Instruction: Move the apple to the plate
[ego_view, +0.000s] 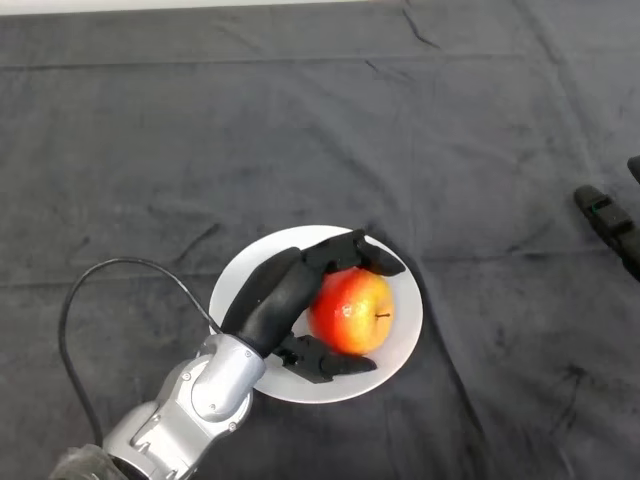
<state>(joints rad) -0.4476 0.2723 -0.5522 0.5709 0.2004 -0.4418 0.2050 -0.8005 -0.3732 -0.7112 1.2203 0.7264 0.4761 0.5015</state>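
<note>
A red and yellow apple (352, 310) sits stem-up on the white plate (405, 325), near the middle of the table. My left hand (270, 295) reaches in from the lower left over the plate. Its fingers curl along the apple's far side and its thumb lies against the near side, so the hand is shut on the apple. The left part of the plate is hidden under my hand and wrist.
The plate rests on a dark wrinkled cloth that covers the whole table. A black object (608, 222) pokes in at the right edge of the view. The table's pale far edge shows at the top.
</note>
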